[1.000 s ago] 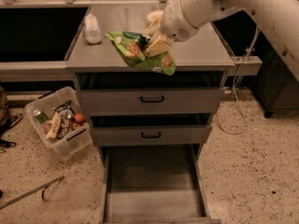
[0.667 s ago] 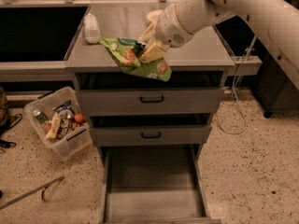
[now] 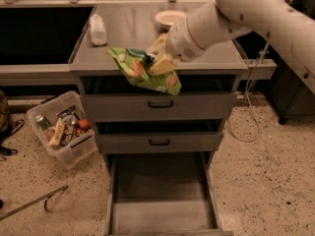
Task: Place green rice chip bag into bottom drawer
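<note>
The hand [image 3: 160, 62] hangs over the front edge of the worktop [image 3: 123, 38], about midway along it, at the end of the white arm [image 3: 256, 14] that comes in from the right side. Its tan fingers [image 3: 162, 66] are clamped together on the green rice chip bag [image 3: 140, 70]. The bag is held in the air, crumpled. Its left end is above the worktop's front edge, and its lower right corner droops in front of the top drawer front [image 3: 197, 107]. Beneath that is a second drawer front [image 3: 197, 142], and each has a black handle. The bottom drawer [image 3: 160, 215] is pulled out towards the camera, below the front edge and well apart from the bag, with its flat grey floor and low side walls showing. A white bowl [image 3: 170, 17] stands near the back edge, partly behind the arm. A white bottle [image 3: 98, 29] lies near the left edge. On the speckled floor beyond the front left corner, a clear plastic bin [image 3: 74, 154] holds a can and some wrappers
</note>
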Tool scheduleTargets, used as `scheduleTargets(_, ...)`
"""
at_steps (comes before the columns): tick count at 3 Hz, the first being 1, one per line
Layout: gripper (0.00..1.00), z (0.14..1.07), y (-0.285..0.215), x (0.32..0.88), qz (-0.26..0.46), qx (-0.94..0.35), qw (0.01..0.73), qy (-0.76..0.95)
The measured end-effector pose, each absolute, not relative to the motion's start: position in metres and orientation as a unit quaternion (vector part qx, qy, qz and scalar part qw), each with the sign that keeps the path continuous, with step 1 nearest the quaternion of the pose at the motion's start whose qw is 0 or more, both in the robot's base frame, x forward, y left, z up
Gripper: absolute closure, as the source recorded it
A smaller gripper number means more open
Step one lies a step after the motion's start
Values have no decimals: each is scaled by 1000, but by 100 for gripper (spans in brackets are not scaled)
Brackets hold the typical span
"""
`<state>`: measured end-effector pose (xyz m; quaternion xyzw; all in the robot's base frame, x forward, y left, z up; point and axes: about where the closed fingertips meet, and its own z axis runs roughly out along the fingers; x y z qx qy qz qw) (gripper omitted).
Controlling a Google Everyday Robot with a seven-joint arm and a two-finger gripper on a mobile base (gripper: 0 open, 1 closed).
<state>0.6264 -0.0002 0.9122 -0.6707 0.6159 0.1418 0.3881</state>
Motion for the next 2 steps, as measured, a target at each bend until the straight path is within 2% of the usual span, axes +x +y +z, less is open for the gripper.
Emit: scheduleTargets(2,100,777,-40,555,219,-587,357,693)
